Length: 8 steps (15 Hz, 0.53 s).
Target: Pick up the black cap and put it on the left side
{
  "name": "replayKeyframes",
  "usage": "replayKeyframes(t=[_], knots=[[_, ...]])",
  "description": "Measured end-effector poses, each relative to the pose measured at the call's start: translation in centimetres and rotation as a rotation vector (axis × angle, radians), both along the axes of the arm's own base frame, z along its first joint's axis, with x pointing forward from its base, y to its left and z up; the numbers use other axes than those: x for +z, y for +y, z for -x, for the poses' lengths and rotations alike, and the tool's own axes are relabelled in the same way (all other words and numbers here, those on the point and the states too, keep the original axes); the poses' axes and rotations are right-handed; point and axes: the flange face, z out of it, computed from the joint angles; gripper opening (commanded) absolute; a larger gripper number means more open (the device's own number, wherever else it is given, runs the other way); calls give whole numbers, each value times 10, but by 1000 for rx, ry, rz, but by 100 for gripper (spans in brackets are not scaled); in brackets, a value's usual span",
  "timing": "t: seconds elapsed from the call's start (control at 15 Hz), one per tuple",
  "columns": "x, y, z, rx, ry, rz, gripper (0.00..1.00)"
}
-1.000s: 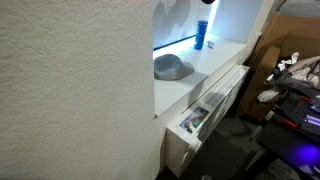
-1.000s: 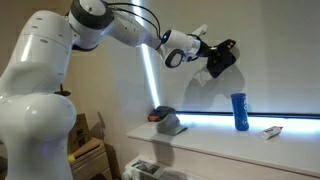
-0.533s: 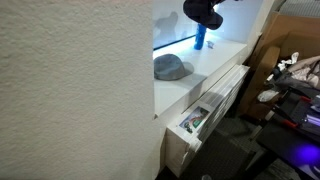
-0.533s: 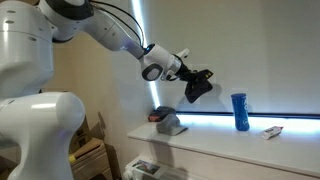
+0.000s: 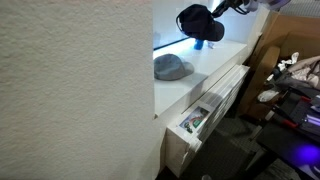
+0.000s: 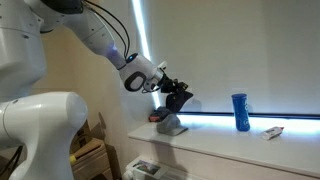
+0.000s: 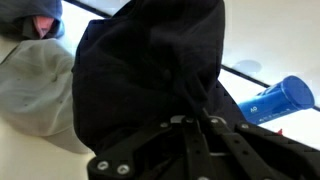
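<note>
Hand (image 6: 174, 92) clamped on the black cap (image 6: 181, 100).
Wrist view showed bunched fabric; an exterior view, the grey cap (image 6: 170, 123) below.

I count three caps: one black cap (image 6: 180, 99), one grey cap (image 6: 170, 122) and one dark cap with a red patch. I see one blue bottle (image 6: 239, 112), and one small pale object (image 6: 272, 132), too small to name.

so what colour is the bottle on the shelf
Blue. The bottle shows best in an exterior view, standing against the lit wall.
</note>
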Motion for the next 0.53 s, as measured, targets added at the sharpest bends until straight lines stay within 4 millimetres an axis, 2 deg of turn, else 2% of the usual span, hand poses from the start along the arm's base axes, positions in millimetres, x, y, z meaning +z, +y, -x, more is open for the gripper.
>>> replayKeyframes(t=[0.27,0.4,0.53], knots=[[-4,4,33,166,29,56,1],[-19,-3,51,216,76,77,1],[-33,-9,58,207,95,100,1]])
